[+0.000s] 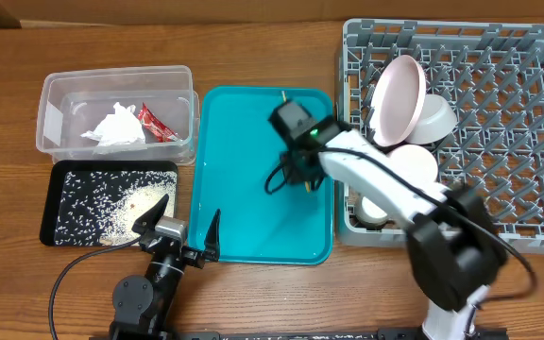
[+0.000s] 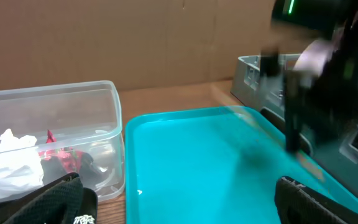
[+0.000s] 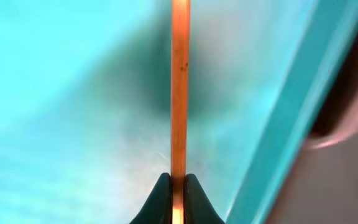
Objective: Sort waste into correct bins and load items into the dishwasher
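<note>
My right gripper is shut on a thin wooden chopstick over the right side of the teal tray; overhead its tip shows past the wrist. My left gripper is open and empty at the tray's front left edge. The clear tub holds the crumpled white napkin and the red sauce packet. The black tray holds loose rice. The grey dish rack holds a pinkish bowl, a greyish bowl, the white plate and a cup.
A cardboard wall stands behind the table. The clear tub and teal tray lie ahead of the left wrist, with the right arm blurred above the tray's right side.
</note>
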Controlling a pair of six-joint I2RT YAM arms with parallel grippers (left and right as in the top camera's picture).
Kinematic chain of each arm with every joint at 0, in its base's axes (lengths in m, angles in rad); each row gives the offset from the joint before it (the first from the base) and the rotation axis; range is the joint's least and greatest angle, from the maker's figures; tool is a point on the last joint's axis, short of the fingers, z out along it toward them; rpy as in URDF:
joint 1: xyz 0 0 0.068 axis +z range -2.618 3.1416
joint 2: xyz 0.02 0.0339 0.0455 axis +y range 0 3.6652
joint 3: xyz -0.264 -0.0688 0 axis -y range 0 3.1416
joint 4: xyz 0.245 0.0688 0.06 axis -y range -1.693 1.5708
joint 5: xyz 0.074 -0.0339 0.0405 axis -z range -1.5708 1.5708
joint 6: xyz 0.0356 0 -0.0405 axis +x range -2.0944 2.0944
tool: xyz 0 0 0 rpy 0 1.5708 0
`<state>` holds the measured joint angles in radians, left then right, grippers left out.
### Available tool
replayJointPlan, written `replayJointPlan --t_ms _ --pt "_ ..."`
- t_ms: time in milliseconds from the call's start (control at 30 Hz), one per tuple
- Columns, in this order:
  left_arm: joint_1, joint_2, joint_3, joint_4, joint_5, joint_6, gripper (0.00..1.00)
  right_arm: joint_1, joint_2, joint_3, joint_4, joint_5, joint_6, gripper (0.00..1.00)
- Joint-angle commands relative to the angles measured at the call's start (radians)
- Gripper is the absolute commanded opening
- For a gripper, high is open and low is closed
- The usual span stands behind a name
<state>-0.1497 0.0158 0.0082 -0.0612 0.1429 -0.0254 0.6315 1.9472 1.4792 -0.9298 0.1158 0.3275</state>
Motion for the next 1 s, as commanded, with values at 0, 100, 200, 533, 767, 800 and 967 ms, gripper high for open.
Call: replayJointPlan --t_ms 0,100,200,533,767,800,967 --pt "0.005 -0.005 -0.003 -0.002 0.008 0.0 1.0 -0.064 -0.153 0.112 0.014 0.123 -0.014 0.04" --pt "0.005 -0.005 -0.003 -0.002 0.008 0.0 1.0 -0.141 -0.166 0.117 0.03 0.137 -0.022 0.04" --pt "0.005 -0.005 -0.003 -0.002 0.008 0.0 1.0 -0.213 -0.149 0.097 0.032 0.127 -0.026 0.04" --pt "0.005 -0.005 -0.003 -0.002 0.008 0.0 1.0 -0.273 -0.106 0.091 -0.066 0.04 -0.098 0.43" --pt "0.005 -0.005 -0.003 -0.002 0.008 0.0 1.0 -0.216 -0.326 0.153 -0.168 -0.072 -0.069 0.62" --pt "0.005 -0.005 -0.003 -0.002 0.008 0.0 1.0 -0.201 -0.364 0.153 -0.169 -0.077 -0.069 0.65" --pt "0.005 -0.005 -0.003 -0.002 0.008 0.0 1.0 -0.067 -0.629 0.153 -0.18 -0.146 -0.066 1.0"
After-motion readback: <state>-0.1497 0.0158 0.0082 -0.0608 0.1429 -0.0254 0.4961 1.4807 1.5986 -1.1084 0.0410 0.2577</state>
